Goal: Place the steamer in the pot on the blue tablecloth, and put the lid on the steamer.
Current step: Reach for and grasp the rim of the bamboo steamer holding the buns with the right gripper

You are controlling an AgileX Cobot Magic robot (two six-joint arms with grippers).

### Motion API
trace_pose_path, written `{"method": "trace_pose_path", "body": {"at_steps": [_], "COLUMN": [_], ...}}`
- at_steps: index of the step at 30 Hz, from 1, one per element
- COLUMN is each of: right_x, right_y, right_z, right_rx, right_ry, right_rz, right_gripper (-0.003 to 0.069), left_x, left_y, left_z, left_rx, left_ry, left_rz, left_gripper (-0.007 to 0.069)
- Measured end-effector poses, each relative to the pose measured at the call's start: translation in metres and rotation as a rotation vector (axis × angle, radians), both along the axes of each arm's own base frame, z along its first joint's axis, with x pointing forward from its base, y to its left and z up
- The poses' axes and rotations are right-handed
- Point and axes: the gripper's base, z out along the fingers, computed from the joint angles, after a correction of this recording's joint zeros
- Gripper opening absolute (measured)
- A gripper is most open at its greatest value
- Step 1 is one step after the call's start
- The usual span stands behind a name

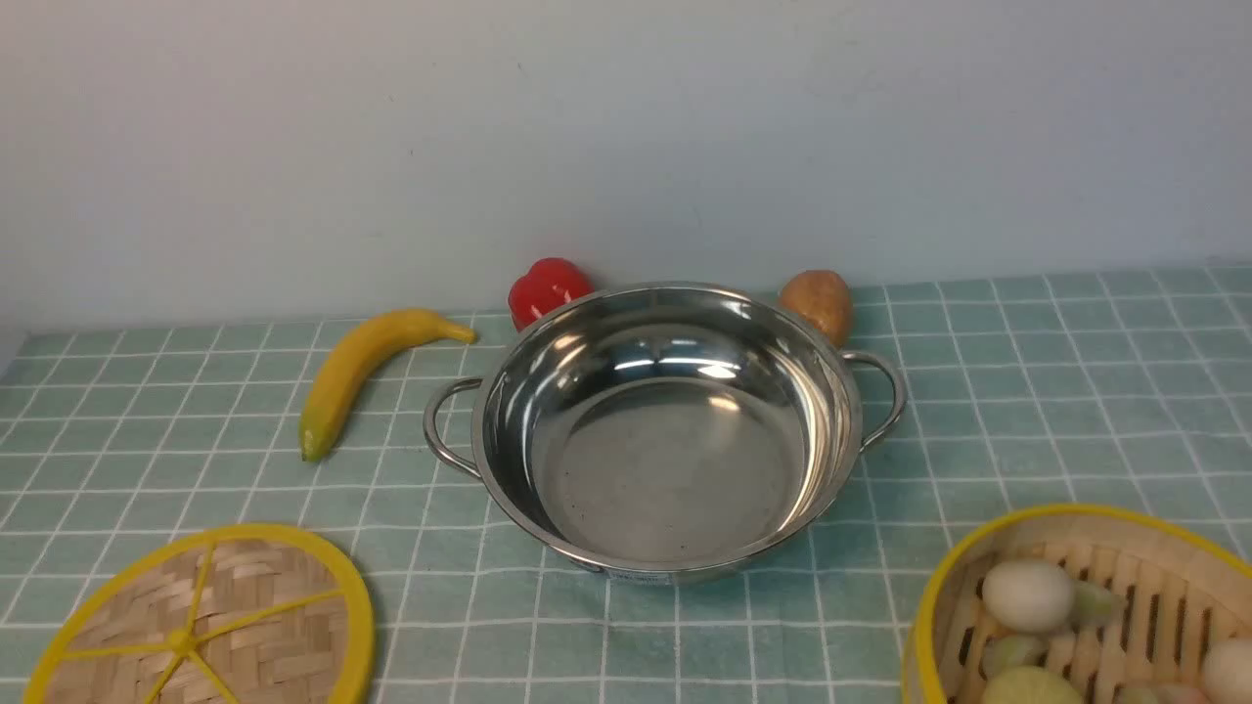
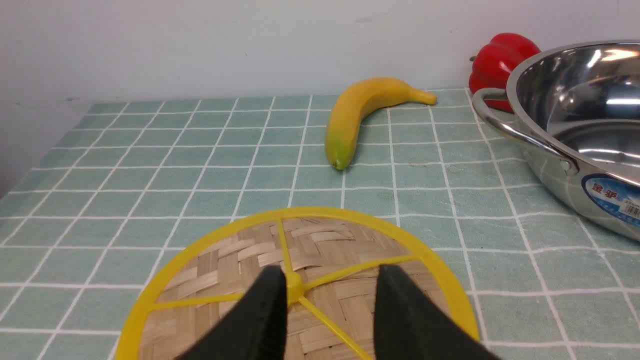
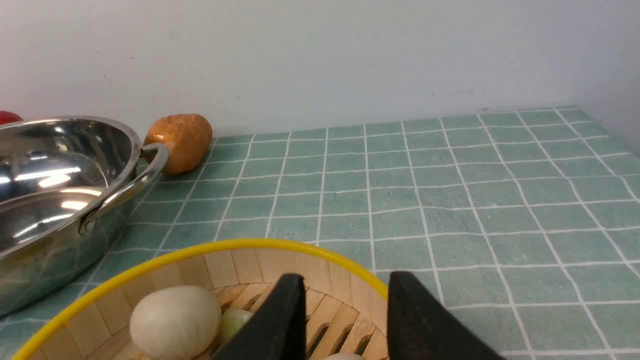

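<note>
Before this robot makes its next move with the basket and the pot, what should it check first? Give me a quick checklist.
1. Pot empty, ready for the steamer: ok.
2. Pot standing on the blue tablecloth: ok.
3. Steamer upright, round food pieces lying inside: ok.
4. Right hand open above the steamer: ok.
5. Right hand's fingers lined up on the steamer's wall: cannot tell.
6. Left hand open above the lid: ok.
</note>
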Motion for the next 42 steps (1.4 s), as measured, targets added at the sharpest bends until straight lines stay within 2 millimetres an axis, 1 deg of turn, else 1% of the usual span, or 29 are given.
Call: {"method": "trace_pose_path", "body": {"at_steps": [31,34,37,40,42], "right_x": [0.000,0.001,0.000,-0.004,-0.008], "right_y": [0.000,0.001,0.001,0.002,0.002], "right_z": [0.000,0.004,0.016,0.046,0.072], "right_rx": [0.000,0.029,0.084,0.098,0.101], "right_ry": [0.000,-0.042,-0.121,-0.178,-0.196], "right_rz": [0.000,0.001,0.005,0.009,0.011], "right_gripper": [0.0250,0.0250,0.0250,0.0250,0.0250], "left_x": [0.000,0.000,0.000,0.000,0.000], "left_y": [0.000,0.000,0.000,0.000,0.000], "left_z": [0.000,0.000,0.000,0.000,0.000], "left_rx": [0.000,0.000,0.000,0.000,0.000], "left_ry": [0.000,0.000,0.000,0.000,0.000], "left_rz": [0.000,0.000,0.000,0.000,0.000], "left_gripper": [0.0243,0.0243,0.0243,0.0243,0.0243]}}
